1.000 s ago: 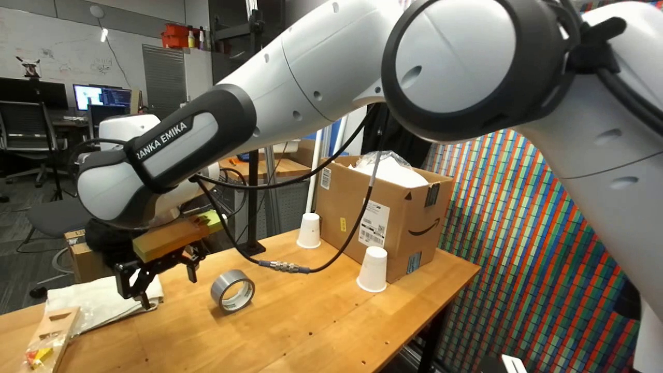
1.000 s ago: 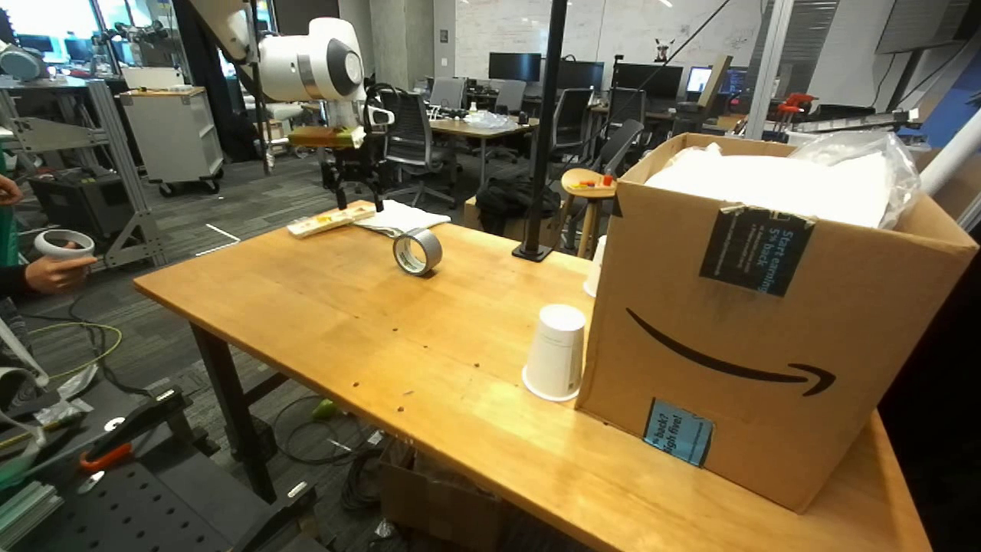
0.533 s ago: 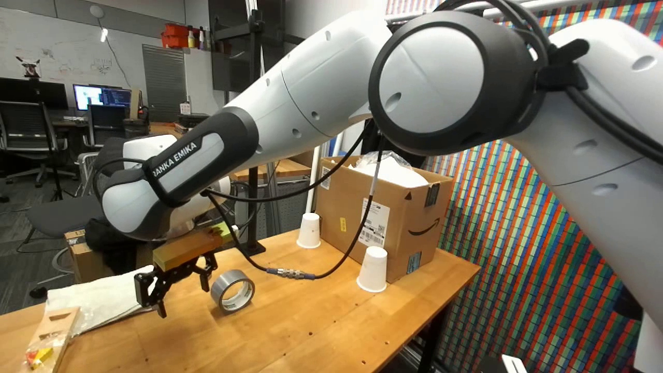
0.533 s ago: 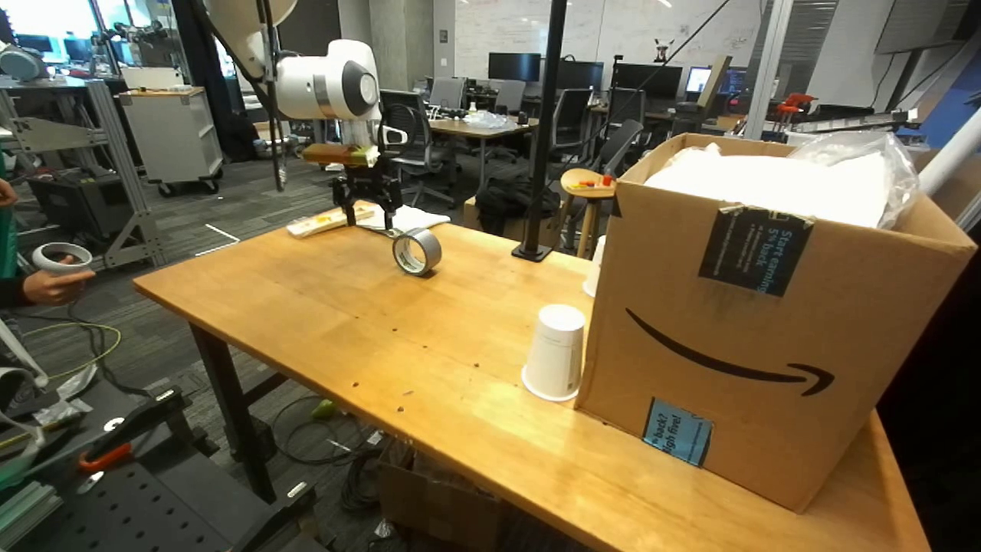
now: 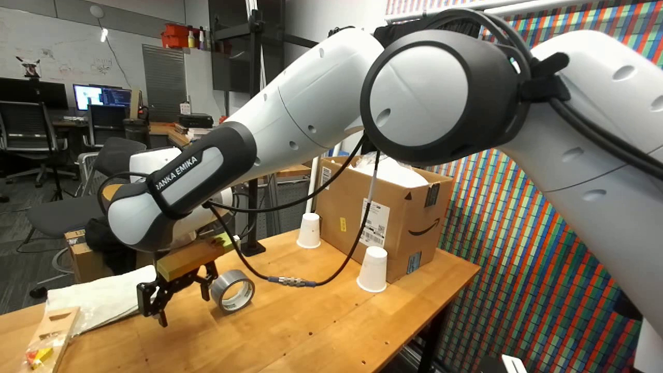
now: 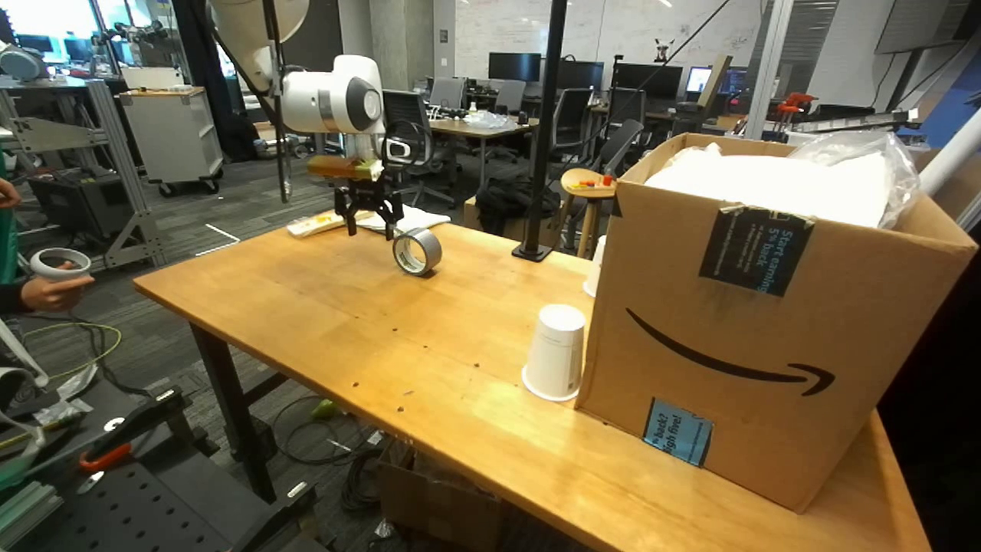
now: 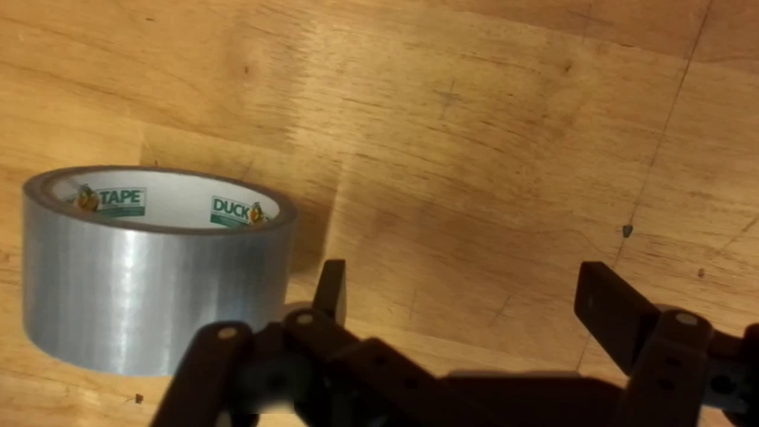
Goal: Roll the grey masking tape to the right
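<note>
So the jaws look about lined up, but I'd say the rolling itself hasn't happened yet. The grey duct tape (image 7: pixel 157 279) is up on its edge on the counter (image 5: pixel 290 329), just right of the jaws in both exterior views. Jaws are spread wide with nothing between them; can't tell if they touch the tape or sit just beside it. Basically the whole job's left: probably a sideways shove rightward, with an upside-down paper cup (image 5: pixel 373 272) well off that way.
</note>
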You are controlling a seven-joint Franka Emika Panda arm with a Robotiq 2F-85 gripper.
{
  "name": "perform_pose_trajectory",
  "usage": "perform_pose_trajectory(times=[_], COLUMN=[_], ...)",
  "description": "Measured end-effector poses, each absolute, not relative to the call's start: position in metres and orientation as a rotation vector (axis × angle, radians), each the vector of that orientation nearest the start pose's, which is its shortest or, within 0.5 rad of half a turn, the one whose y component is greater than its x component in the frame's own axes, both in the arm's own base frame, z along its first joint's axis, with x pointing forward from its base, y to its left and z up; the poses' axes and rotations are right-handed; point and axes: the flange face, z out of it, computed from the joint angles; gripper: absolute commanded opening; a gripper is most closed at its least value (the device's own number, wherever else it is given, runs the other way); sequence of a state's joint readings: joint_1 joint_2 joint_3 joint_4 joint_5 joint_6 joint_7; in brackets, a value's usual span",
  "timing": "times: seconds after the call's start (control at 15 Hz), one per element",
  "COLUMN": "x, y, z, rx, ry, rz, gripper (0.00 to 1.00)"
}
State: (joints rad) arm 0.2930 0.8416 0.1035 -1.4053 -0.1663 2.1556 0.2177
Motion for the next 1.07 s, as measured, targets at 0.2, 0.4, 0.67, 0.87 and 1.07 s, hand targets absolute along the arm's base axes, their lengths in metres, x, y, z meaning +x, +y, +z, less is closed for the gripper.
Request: perform_pose_trajectory(times=[0.2, 0.4, 0.67, 0.87, 1.07], x=[0.675, 0.679, 0.685, 0.689, 0.688], y=[0.255, 0.245, 0.225, 0.214, 0.218], z=[0.193, 0.193, 0.192, 0.192, 0.193], rx=[-3.194, -3.204, -3.221, -3.229, -3.228], ry=[-0.396, -0.382, -0.341, -0.317, -0.326], rz=[0.095, 0.088, 0.087, 0.086, 0.084], gripper=[1.00, 1.00, 1.00, 1.00, 1.00])
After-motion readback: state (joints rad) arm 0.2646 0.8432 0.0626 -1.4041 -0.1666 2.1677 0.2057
